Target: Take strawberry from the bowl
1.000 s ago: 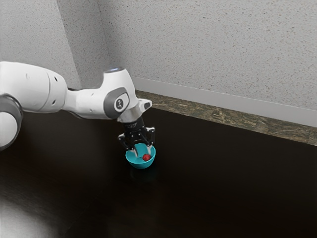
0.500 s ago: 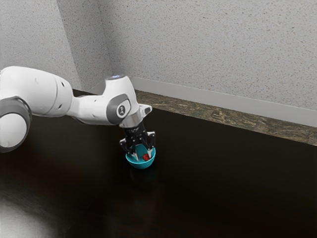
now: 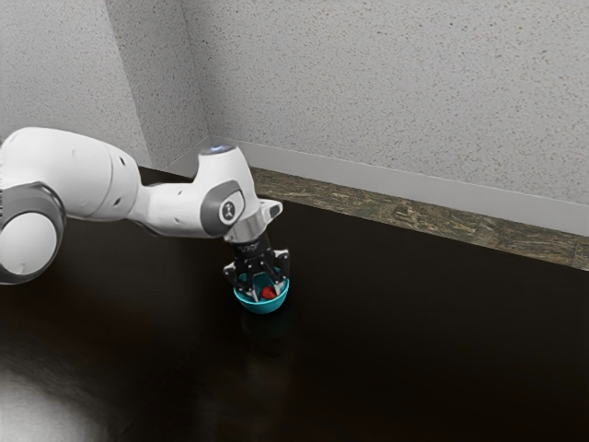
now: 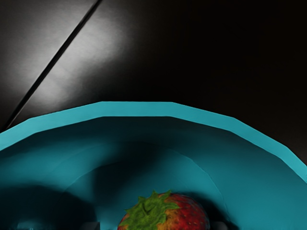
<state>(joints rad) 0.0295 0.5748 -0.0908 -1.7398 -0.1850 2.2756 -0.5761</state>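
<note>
The teal bowl (image 3: 264, 306) stands on the dark table, and my gripper (image 3: 267, 292) reaches down into it from above. Its two fingers are apart, one on each side of the red strawberry (image 3: 269, 294) inside the bowl. In the wrist view the strawberry (image 4: 184, 211), with green leaves on top, lies in the bowl (image 4: 139, 109). The tips of my gripper (image 4: 155, 225) flank the fruit there, with a gap on one side and the other tip close against it. The fruit's lower part is hidden.
Around the bowl extends the dark, glossy table (image 3: 396, 341). Beyond its far edge run a brown stone-like strip (image 3: 405, 214) and a speckled grey wall (image 3: 386, 92). A thin dark line crosses the table's bright reflection in the wrist view.
My hand has moved down, bringing the open fingers deeper into the bowl around the strawberry. The bowl has stayed in its place.
</note>
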